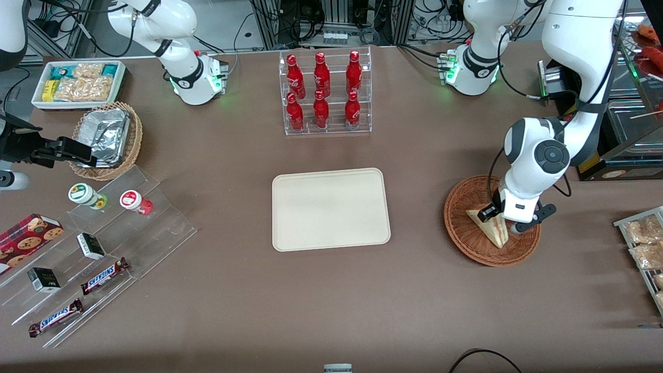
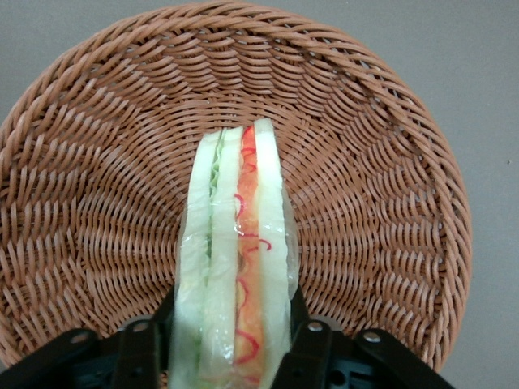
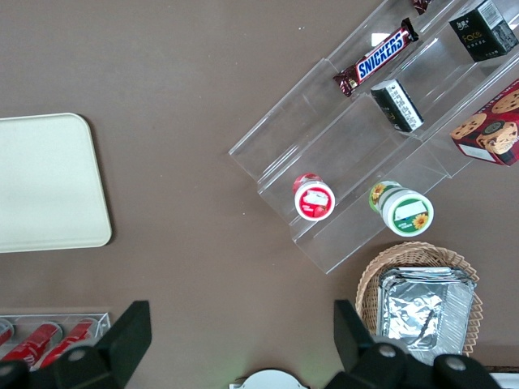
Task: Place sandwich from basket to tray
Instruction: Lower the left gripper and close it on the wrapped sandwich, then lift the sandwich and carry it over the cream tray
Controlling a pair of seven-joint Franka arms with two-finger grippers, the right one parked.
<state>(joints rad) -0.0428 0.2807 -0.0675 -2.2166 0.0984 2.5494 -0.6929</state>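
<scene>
The sandwich (image 1: 488, 224) (image 2: 239, 243), a wrapped wedge with red-orange and pale green layers, stands on edge in the round reddish-brown wicker basket (image 1: 466, 241) (image 2: 97, 162) toward the working arm's end of the table. My left gripper (image 1: 505, 223) (image 2: 233, 314) reaches down into the basket and is shut on the sandwich, a black finger pressed against each bread face. Woven basket floor shows all around the wedge. The cream tray (image 1: 330, 209) (image 3: 45, 182) lies flat at the table's middle with nothing on it, well apart from the basket.
A clear rack of red cola bottles (image 1: 325, 93) stands farther from the front camera than the tray. Toward the parked arm's end are a stepped acrylic shelf (image 1: 103, 243) with snacks, a foil-lined basket (image 1: 106, 137) and a white snack box (image 1: 77, 83). Packets on a rack (image 1: 645, 243) sit near the basket.
</scene>
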